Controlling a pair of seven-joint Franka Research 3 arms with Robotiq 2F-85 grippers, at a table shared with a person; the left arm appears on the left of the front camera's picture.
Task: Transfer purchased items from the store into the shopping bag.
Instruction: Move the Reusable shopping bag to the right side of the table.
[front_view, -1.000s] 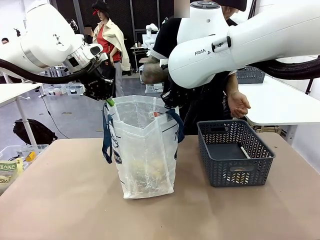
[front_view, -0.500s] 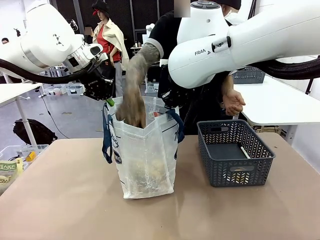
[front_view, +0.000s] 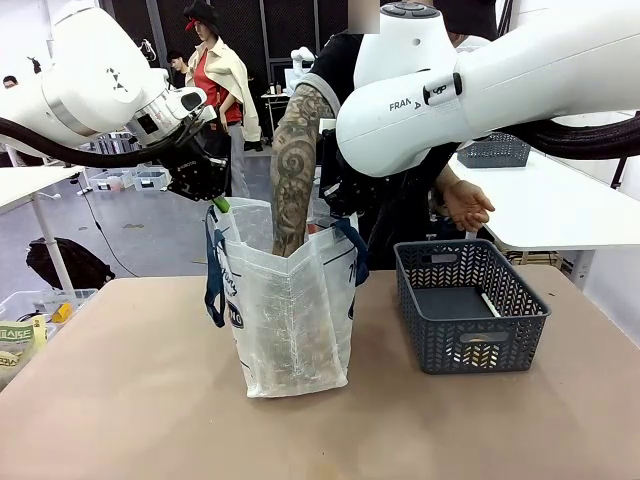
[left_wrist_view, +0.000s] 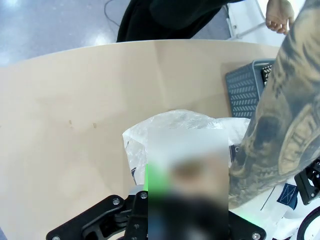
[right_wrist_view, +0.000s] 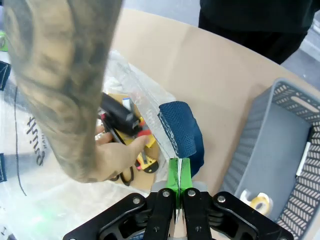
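My right hand (right_wrist_view: 177, 175) is clamped shut on the rim of the shopping bag (front_view: 290, 300) beside its navy handle (right_wrist_view: 182, 130); my left hand (front_view: 216, 200) likewise (pads blurred). The bag stands mid-counter (front_view: 120, 400). The purchased items (right_wrist_view: 132, 142) lie inside, below my hands; the person's hand (right_wrist_view: 107, 155) is nearer.

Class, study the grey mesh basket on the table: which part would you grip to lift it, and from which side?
Probably the near wall's rim at its handle slot, coming down from above: the basket stands upright, open-topped, and that thin wall suits a pinch.
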